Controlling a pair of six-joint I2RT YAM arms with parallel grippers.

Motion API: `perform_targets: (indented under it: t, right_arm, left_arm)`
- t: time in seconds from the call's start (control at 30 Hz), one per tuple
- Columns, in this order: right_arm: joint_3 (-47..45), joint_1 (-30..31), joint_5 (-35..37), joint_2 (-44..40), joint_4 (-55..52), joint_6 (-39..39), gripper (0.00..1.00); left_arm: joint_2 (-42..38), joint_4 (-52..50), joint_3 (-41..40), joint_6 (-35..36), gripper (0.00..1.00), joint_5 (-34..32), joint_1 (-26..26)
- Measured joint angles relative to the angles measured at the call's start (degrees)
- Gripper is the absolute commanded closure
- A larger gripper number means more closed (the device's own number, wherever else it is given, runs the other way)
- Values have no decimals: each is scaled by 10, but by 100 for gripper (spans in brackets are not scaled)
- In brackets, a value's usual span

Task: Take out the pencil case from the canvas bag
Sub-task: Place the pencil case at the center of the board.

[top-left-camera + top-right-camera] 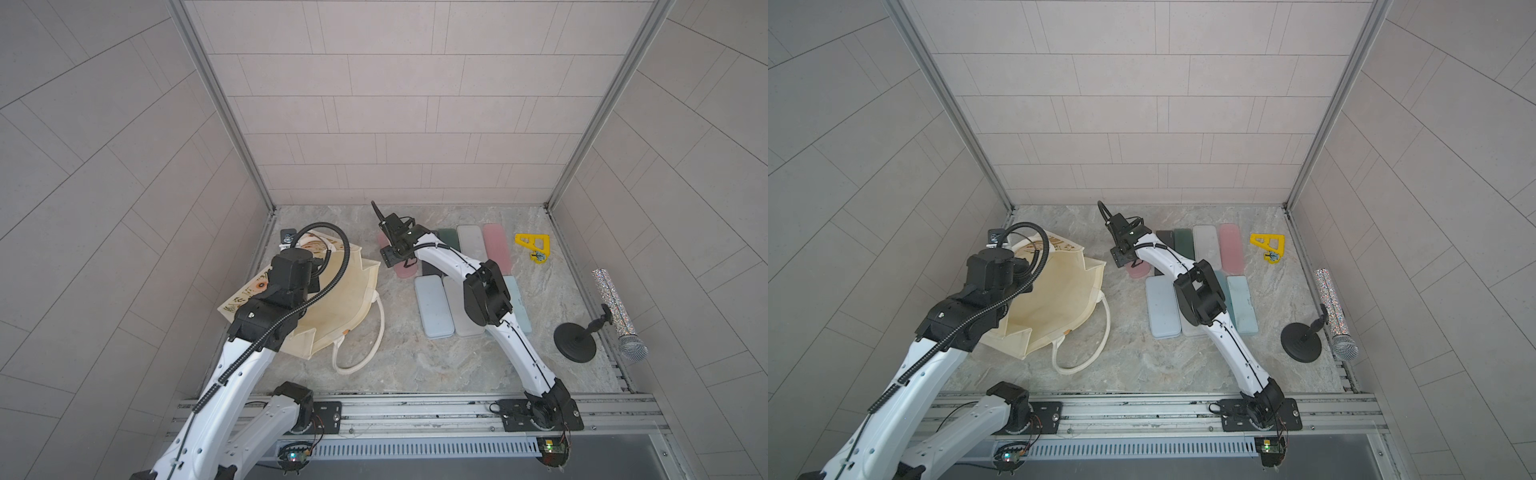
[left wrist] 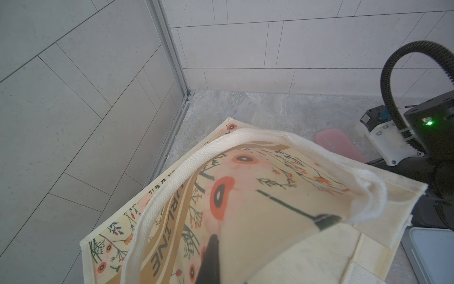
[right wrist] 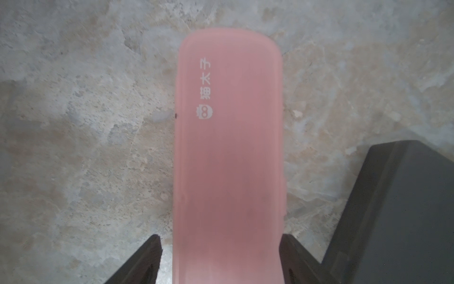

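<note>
Pink pencil case [image 3: 228,159]: white characters "猫太子" beside a round white face logo. Canvas bag [image 2: 245,233], tan stripe [image 2: 161,236]: lettering ends "LINE"; the rope handle [image 2: 157,204] partly covers the preceding letters.

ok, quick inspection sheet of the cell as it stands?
Surface: marble-look tabletop, no spills seen.
Job's things: canvas bag slumped open; pink pencil case flat on the tabletop, outside it.
Clutter: other cases in rows, yellow triangle, glitter microphone on black stand.
Pincers: left pincer shut on the bag rim; right pincer open, straddling the pink case.
Cables: black conduit looped over left arm.
Surroundings: tiled walls, front rail.
</note>
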Motion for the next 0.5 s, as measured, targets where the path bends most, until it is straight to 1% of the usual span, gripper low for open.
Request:
perform_targets:
  t: [0.2, 0.5]
  right_arm:
    - [0, -9, -19, 0, 2, 4, 19]
    - [-16, -12, -24, 0, 9, 14, 19]
  left_arm:
    - [0, 0, 0, 0, 100, 5, 0]
    - [0, 0, 0, 0, 100, 10, 0]
